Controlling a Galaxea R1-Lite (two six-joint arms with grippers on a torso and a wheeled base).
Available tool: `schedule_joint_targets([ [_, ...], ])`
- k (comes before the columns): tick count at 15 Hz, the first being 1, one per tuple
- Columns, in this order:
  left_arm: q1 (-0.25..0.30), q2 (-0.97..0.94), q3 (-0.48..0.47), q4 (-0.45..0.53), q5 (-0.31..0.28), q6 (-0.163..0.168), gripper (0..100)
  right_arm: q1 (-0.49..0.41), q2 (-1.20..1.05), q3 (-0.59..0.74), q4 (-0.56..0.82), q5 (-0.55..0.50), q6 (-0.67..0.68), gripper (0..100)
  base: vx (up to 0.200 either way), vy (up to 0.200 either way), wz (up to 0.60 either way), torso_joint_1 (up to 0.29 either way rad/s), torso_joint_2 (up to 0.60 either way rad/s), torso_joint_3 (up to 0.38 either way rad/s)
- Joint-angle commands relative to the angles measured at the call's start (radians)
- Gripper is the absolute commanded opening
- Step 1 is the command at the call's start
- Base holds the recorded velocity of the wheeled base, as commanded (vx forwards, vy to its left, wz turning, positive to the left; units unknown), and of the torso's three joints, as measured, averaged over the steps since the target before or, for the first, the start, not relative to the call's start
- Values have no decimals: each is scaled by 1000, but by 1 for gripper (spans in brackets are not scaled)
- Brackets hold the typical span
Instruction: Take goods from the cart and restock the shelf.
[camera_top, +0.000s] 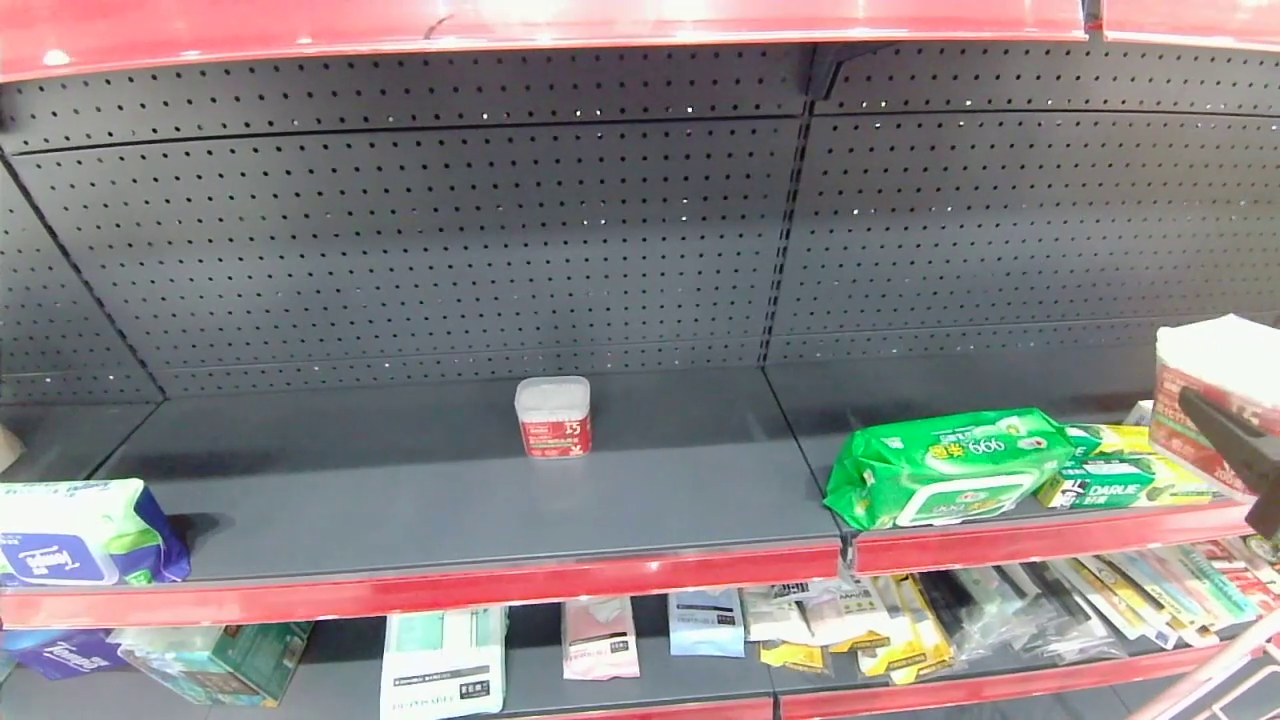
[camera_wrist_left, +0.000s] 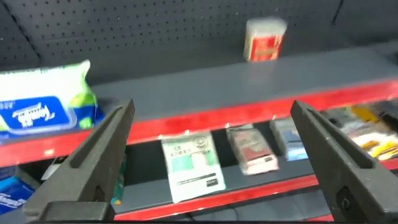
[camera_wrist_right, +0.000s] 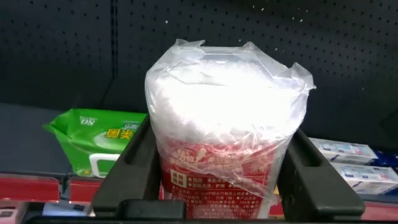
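R gripper (camera_wrist_right: 221, 132) on pack (camera_wrist_right: 227, 87) (L (camera_wrist_left: 212, 108) wide)

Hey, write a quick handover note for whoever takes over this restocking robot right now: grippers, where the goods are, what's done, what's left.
Left gripper: open and empty, facing the front edge of the shelf.
Right gripper: shut on a plastic-wrapped pack with a red label, at the shelf's right end, not yet released.
On the shelf: small red tub in the middle, green wipes to the right, blue wipes at the left.
Done: pack in hand.
Left: set it on bare shelf space, then likely fetch more.
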Motion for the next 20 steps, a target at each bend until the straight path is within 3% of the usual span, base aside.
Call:
schedule_joint_targets([
  [1,20,605,-255,-92,61,-36,100,-7,-82,26,8,-15,45,0,0,0,0,0,0,0],
  [2,17,685,-254,-155,58,-19,100,-10,-94,61,11,-9,54,0,0,0,0,0,0,0],
  [4,19,901,-258,-312,18,79,100,-5,-127,100,11,-12,49,0,0,0,0,0,0,0],
  [5,46,1066,-300,-414,-97,171,100,-8,-139,92,12,-18,49,0,0,0,0,0,0,0],
  [6,65,1171,-358,-419,-210,259,100,-13,-140,84,12,-18,51,0,0,0,0,0,0,0],
  [7,82,1277,-426,-421,-292,357,100,-16,-140,78,11,-20,51,0,0,0,0,0,0,0],
  [8,92,1397,-511,-422,-361,432,100,-22,-147,78,12,-20,51,0,0,0,0,0,0,0],
  [10,77,1552,-651,-419,-473,460,100,-31,-153,92,12,-20,51,0,0,0,0,0,0,0],
  [14,3,1702,-769,-359,-619,464,100,-43,-162,103,14,-32,49,0,0,0,0,0,0,0],
  [16,-7,1765,-832,-333,-625,509,100,-43,-160,104,14,-37,49,0,0,0,0,0,0,0],
  [18,-24,1800,-895,-303,-625,529,100,-43,-160,117,14,-37,49,0,0,0,0,0,0,0],
  [20,-56,1840,-1044,-189,-625,549,100,-43,-160,135,14,-37,49,0,0,0,0,0,0,0],
])
